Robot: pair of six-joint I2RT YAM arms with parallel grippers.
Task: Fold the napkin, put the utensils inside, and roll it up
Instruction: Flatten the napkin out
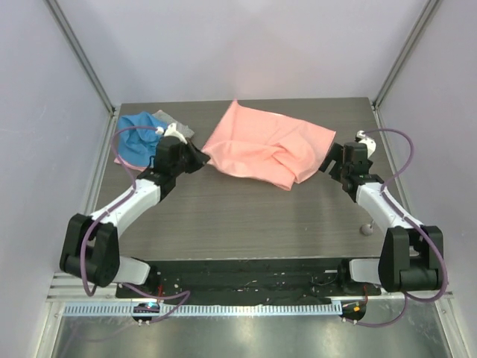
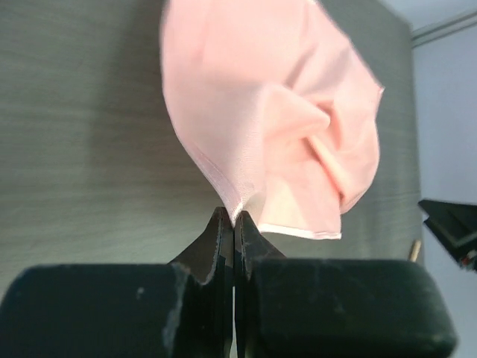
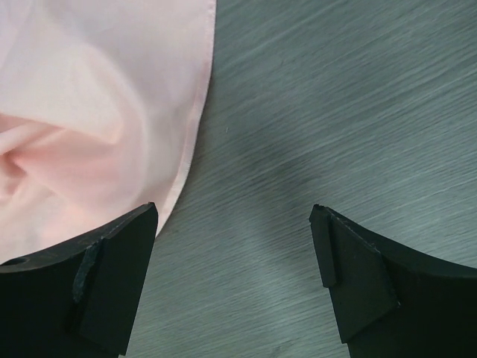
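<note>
The salmon-pink napkin lies crumpled across the back middle of the dark table. My left gripper is shut on the napkin's left corner. In the left wrist view the hem of the napkin is pinched between the closed tips of that gripper. My right gripper stands open just beside the napkin's right edge. In the right wrist view the right gripper has bare table between its fingers, and the napkin reaches its left finger. A small spoon lies by the right arm.
A blue cloth and a grey cloth lie bunched at the back left, behind the left gripper. Grey walls with metal frame posts close in the table on three sides.
</note>
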